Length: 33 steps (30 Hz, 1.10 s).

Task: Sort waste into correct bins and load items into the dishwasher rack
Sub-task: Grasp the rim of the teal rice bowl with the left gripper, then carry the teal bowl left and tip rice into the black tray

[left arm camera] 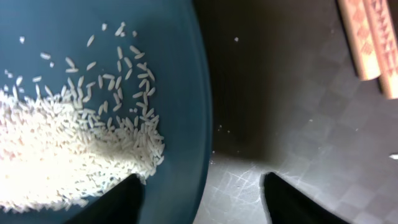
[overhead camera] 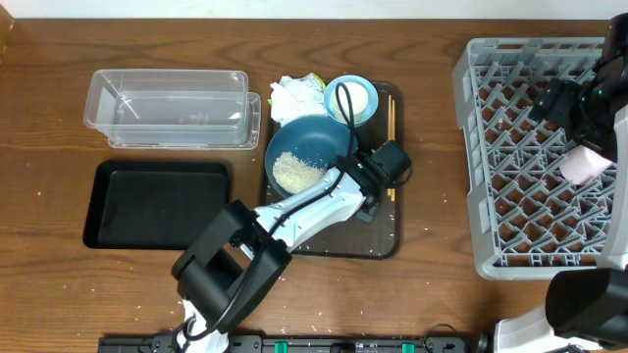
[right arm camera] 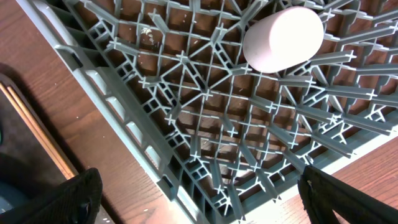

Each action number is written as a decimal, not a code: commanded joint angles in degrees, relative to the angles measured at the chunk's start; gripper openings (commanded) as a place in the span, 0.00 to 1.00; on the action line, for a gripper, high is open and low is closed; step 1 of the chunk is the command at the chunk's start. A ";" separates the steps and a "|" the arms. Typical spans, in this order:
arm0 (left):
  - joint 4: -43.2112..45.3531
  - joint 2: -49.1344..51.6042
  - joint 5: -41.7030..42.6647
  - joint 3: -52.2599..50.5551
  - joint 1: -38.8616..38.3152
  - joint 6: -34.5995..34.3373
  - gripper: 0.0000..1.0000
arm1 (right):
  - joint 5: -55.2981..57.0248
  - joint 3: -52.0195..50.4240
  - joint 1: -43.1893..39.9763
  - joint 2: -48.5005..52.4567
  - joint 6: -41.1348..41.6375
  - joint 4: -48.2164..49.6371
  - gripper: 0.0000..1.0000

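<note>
While left fingers [left arm camera: 121, 202] straddle bowl [left arm camera: 168, 56] rim, right fingers [right arm camera: 348, 199] apart, empty.

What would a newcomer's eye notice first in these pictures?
The big grey dishwasher rack stands at the right, with a pink cup lying in it. At the centre, a dark-blue bowl holding a heap of white rice sits on a brown tray, the open left gripper straddling its rim.
</note>
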 commanded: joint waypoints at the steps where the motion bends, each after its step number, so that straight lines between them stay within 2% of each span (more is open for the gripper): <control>1: 0.04 0.09 -1.53 1.38 0.20 0.48 0.53 | 0.17 0.72 -0.26 -0.09 0.31 0.00 0.99; 4: -0.04 0.09 -1.53 1.38 0.20 0.46 0.34 | 0.15 0.72 -0.20 -0.09 0.31 0.00 0.99; 6: -0.44 -0.11 -1.53 1.38 0.20 0.46 0.26 | 0.15 0.72 -0.20 -0.09 0.31 0.00 0.99; 11: -2.60 -2.49 -1.51 1.55 0.02 -1.07 0.19 | 0.15 0.72 -0.20 -0.09 0.31 0.00 0.99; 12: -3.13 -3.43 -1.51 1.55 0.00 -1.11 0.14 | 0.17 0.72 -0.20 -0.09 0.31 0.00 0.99; 15: -4.90 -6.60 -1.51 1.55 -0.07 -3.19 0.07 | 0.17 0.72 -0.22 -0.09 0.31 0.00 0.99; 27: -13.49 -22.14 -1.49 1.53 0.46 -11.39 0.07 | 0.17 0.72 -0.20 -0.09 0.31 0.00 0.99; 33: -16.39 -29.09 -0.70 1.53 4.00 -14.21 0.06 | 0.17 0.72 -0.20 -0.09 0.31 0.00 0.99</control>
